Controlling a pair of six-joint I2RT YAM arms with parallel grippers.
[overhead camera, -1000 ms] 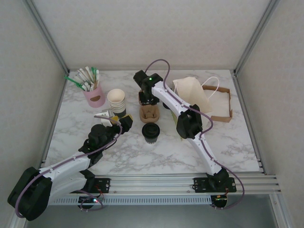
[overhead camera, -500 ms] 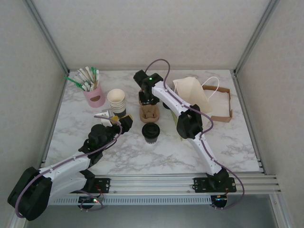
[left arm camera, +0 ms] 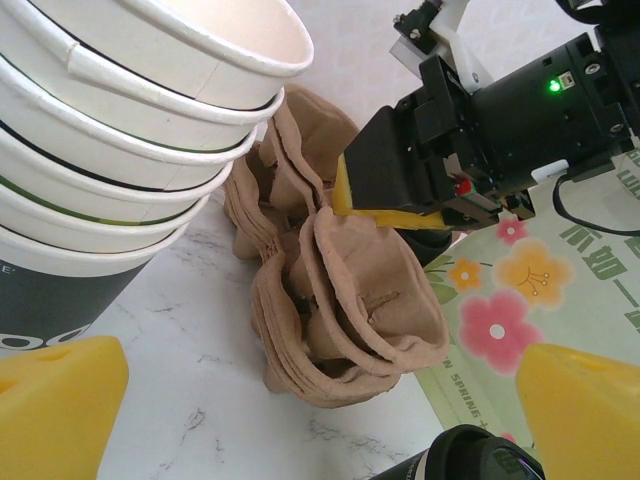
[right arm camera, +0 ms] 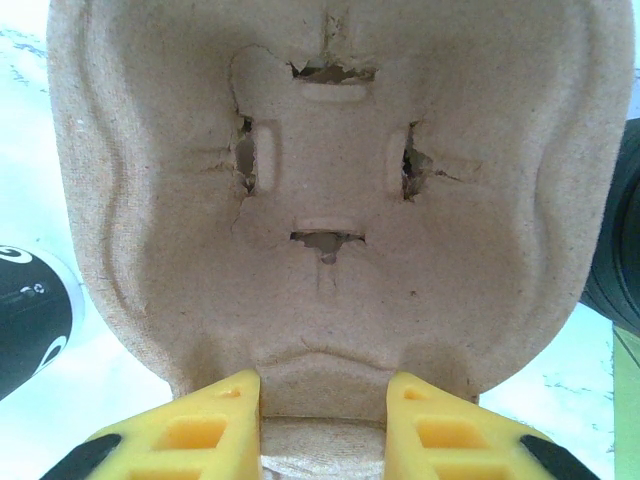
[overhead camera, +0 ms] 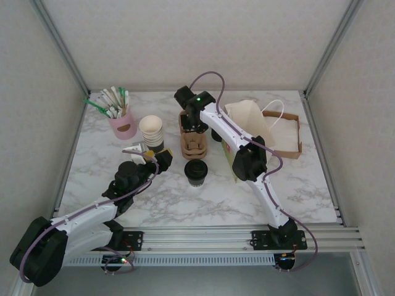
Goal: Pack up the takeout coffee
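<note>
From above, my right gripper (overhead camera: 192, 121) is closed narrow on the top carrier (overhead camera: 190, 123) at the far end of the carrier stack (overhead camera: 193, 147). The takeout coffee (overhead camera: 195, 172) stands upright, lid on, just on the near side of that stack. My left gripper (overhead camera: 137, 151) waits left of the stack, fingers spread wide and holding nothing.

Through my left wrist, the carrier stack (left arm camera: 340, 310) shows its pulp layers nested tight. I judge that a second carrier could ride up with the one I hold, then drop. The coffee's lid (left arm camera: 470, 462) sits just beside the stack, so a falling or swinging carrier could tip it.

Through my right wrist, my fingers (right arm camera: 195, 435) bite only the rim of the top carrier (right arm camera: 330, 190). The pulp is cracked around its slots. With so small a hold, it may tear or slip out.
</note>
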